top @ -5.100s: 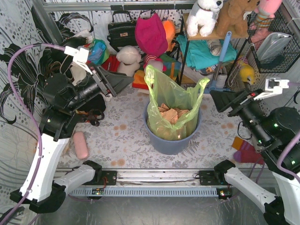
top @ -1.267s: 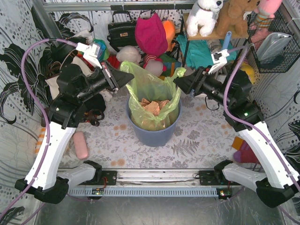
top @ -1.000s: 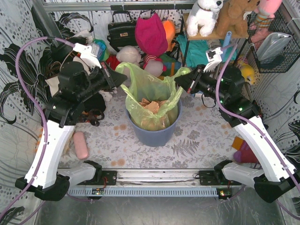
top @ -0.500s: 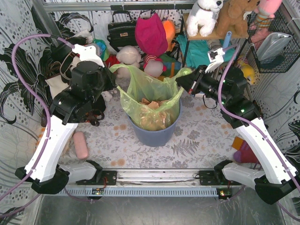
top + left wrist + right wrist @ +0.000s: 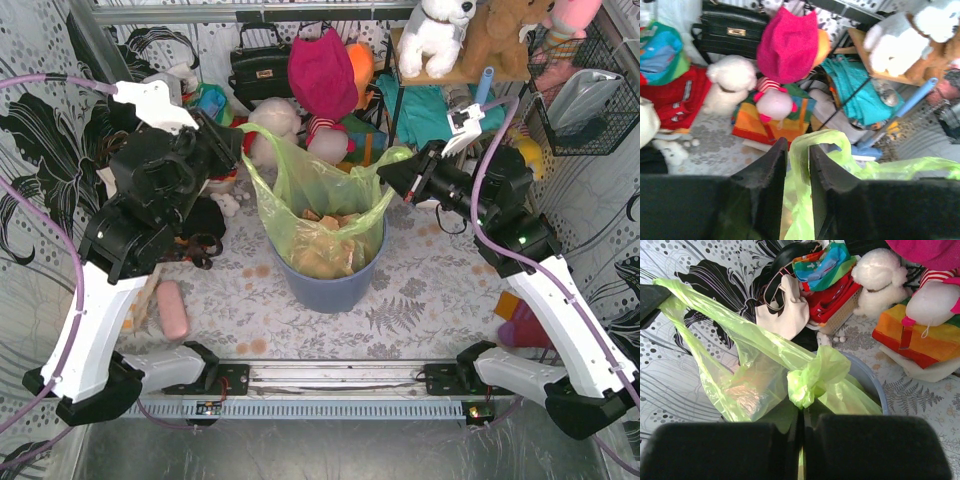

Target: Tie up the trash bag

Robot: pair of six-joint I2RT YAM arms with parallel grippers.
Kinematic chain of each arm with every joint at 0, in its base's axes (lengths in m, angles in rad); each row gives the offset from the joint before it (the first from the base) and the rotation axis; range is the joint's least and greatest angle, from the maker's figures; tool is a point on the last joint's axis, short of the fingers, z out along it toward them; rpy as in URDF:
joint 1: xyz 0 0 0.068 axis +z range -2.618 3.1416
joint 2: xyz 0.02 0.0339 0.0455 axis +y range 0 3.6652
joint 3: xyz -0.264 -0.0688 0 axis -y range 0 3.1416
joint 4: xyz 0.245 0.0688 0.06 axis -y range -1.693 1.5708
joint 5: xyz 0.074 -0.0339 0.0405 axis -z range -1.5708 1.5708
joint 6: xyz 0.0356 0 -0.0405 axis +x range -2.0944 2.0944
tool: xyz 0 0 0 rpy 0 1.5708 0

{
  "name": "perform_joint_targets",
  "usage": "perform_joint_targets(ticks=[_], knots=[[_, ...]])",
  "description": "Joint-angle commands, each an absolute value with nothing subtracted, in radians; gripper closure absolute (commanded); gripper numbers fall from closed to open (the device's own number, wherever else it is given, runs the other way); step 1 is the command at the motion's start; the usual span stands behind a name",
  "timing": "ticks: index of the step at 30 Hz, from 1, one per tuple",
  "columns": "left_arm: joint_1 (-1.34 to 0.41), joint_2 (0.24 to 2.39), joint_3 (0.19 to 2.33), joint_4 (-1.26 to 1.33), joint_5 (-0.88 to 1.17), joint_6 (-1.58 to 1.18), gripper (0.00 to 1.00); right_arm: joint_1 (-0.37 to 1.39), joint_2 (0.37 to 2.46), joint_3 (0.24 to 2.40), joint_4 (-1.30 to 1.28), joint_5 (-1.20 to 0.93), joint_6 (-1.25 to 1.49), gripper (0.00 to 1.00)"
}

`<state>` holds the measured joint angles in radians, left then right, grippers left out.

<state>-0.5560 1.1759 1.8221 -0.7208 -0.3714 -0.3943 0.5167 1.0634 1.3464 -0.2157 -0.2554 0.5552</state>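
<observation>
Table: pale cloth with a grey fern-and-flower print, spread across the middle of the top view.
Centre: round blue-grey bin, standing upright on the cloth.
Lower left: pink oblong thing, lying flat, well apart from the bin.
Right edge: red-and-purple thing, partly hidden.
Upper middle, at the back: white plush toy, sitting just beside a folded orange-striped cloth.

No legible text or labels
</observation>
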Motion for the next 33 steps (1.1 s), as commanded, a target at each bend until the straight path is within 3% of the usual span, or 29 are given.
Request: perform_joint_targets(ticks=[1,6,10,15,20,26,30,33], knots=[[-0.561,1.165,1.828,-0.661,-0.209,-0.399,0.62,0.521,1.039,1.348,-0.169,-0.276,0.538,1.0],[-0.561,1.142,1.812,-0.701,-0.066,-0.411,0.51,0.521,1.032,1.35,-0.176,-0.278,0.534,1.0],[-0.561,1.108,1.769,-0.683,0.042,-0.419,0.51,0.52,1.022,1.349,-0.168,-0.302,0.527,1.0],[-0.561,1.114,1.741,-0.62,0.187,-0.44,0.75,0.52,1.004,1.326,-0.089,-0.387,0.54,1.0],[-0.56,1.115,1.696,-0.456,0.35,-0.484,0.93,0.52,1.008,1.307,0.062,-0.49,0.606,1.0],[-0.56,1.14,1.694,-0.218,0.463,-0.556,0.95,0.521,1.077,1.341,0.315,-0.538,0.7,1.0],[-0.56,1.13,1.734,-0.152,0.374,-0.544,0.96,0.521,1.156,1.444,0.377,-0.549,0.711,1.0],[-0.56,1.088,1.717,-0.115,0.229,-0.527,0.95,0.521,1.218,1.527,0.425,-0.566,0.729,0.85]])
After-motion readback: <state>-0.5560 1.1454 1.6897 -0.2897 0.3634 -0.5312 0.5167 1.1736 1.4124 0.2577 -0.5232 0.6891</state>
